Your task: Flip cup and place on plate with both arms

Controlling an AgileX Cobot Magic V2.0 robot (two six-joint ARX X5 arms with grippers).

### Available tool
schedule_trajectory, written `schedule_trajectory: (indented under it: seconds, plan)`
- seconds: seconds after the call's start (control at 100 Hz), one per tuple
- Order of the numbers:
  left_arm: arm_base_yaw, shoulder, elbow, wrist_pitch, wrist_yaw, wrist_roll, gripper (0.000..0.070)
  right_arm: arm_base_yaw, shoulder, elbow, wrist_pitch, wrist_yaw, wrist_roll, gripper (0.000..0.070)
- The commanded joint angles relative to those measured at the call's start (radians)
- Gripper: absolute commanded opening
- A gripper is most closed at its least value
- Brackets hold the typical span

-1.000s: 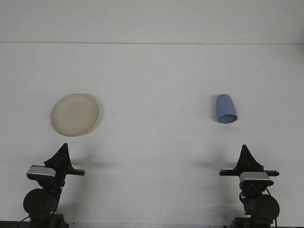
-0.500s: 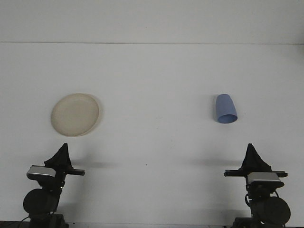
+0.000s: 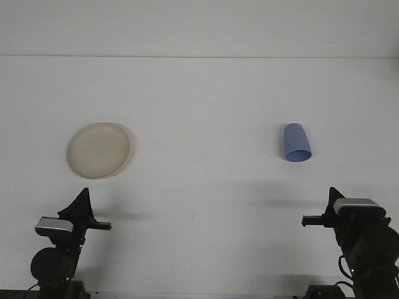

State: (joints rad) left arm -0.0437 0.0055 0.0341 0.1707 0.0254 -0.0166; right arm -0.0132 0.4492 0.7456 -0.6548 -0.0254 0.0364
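Blue cup (image 3: 297,142) lying on its side, right of centre on the white bench (image 3: 199,93), open mouth toward the lower frame edge, closed base toward the top. Cream plate (image 3: 99,149) flat at left of centre, well apart from cup. Probably light, rigid plastic; smooth tapered wall, likely slippery and prone to rolling if nudged sideways. Best hold judged across the body near mid-height or just behind the rim, pinching the round wall from both sides. Left end effector (image 3: 80,205) at lower left, below the plate, touching nothing; finger opening not discernible. Right end effector (image 3: 335,198) at lower right, below the cup, clear of it, holding nothing; open or closed cannot be told.
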Motion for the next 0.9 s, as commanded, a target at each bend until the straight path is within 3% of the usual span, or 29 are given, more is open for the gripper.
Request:
schedule_trajectory:
  seconds: [0.0, 0.58, 0.64, 0.79, 0.89]
  plan:
    - [-0.001, -0.002, -0.019, 0.011, -0.002, -0.002, 0.0011, 0.001, 0.043, 0.048, -0.045, 0.0, -0.01, 0.0]
    - [-0.001, -0.002, -0.019, 0.011, -0.002, -0.002, 0.0011, 0.001, 0.141, 0.087, -0.126, -0.001, 0.02, 0.0005]
    - [-0.001, -0.002, -0.019, 0.011, -0.002, -0.002, 0.0011, 0.001, 0.142, 0.087, -0.133, -0.001, 0.021, 0.007]
    - [-0.001, -0.002, -0.019, 0.011, -0.002, -0.002, 0.0011, 0.001, 0.141, 0.087, -0.139, -0.001, 0.02, 0.0355]
    - [-0.001, -0.002, -0.019, 0.011, -0.002, -0.002, 0.0011, 0.001, 0.141, 0.087, -0.139, -0.001, 0.02, 0.04]
